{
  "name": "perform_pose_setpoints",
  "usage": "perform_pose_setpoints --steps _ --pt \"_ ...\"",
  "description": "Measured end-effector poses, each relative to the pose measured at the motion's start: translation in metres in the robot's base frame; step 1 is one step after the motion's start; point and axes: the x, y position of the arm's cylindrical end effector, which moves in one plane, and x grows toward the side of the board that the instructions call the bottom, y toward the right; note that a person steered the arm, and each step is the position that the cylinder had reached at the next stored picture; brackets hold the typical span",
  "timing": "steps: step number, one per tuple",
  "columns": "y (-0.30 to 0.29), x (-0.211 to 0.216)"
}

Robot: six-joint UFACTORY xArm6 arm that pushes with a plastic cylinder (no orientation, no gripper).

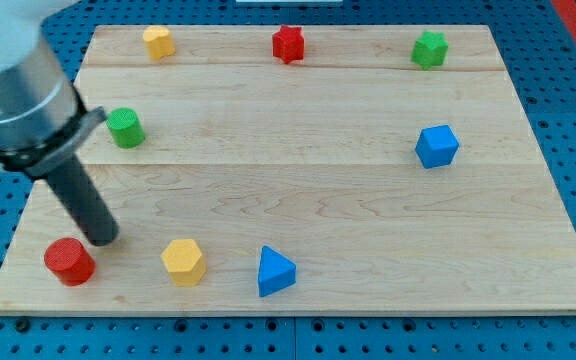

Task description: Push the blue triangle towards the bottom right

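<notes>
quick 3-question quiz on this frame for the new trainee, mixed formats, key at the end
1. True or false: my tip touches the blue triangle.
2. Which block lies nearest my tip? A) red cylinder B) blue cube C) green star
3. Fill in: between the red cylinder and the blue triangle sits the yellow ____.

Key: 1 false, the tip stands apart, toward the view's left. 2 A. 3 hexagon.
</notes>
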Motion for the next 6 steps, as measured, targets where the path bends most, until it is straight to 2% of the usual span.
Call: perform_pose_setpoints --steps 2,3,4,6 --pt "0.01 -0.008" --pt "0.032 -0.069" --pt "0.119 -0.092" --pt "0.3 -0.037"
